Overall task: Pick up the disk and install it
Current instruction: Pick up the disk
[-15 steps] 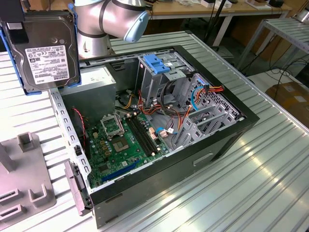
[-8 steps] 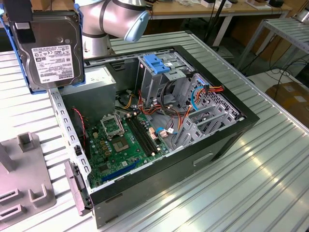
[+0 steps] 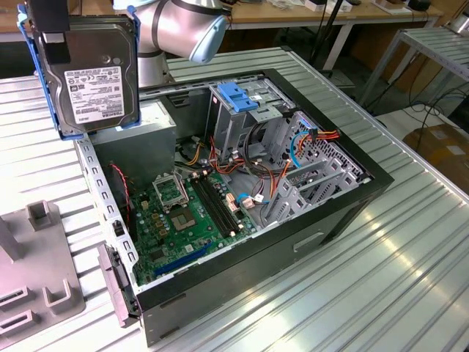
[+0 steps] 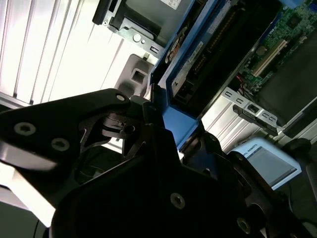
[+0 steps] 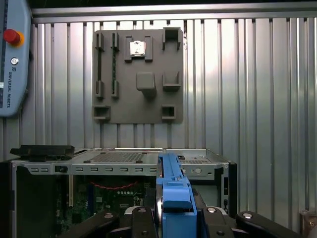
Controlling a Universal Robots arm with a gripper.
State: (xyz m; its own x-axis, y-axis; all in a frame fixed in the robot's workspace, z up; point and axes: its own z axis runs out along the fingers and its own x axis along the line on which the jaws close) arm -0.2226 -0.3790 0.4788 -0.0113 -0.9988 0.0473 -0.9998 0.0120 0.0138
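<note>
One black, open-sided computer case (image 3: pixel 308 242) holds a tall metal cage with a blue plastic top (image 3: pixel 238 110). The grey-metal, blue-framed disk (image 3: pixel 91 73) hangs above the case rim, well apart from the cage, clamped edgewise in the black gripper (image 5: pixel 173 215). Pick-up appears complete; installation would call for careful alignment.

A ribbed metal counter (image 3: pixel 381 286) gleams with reflected light across the lower right. Wooden tables (image 3: pixel 293 15) line the top edge. A cardboard box (image 3: pixel 443 150) sits at right.
</note>
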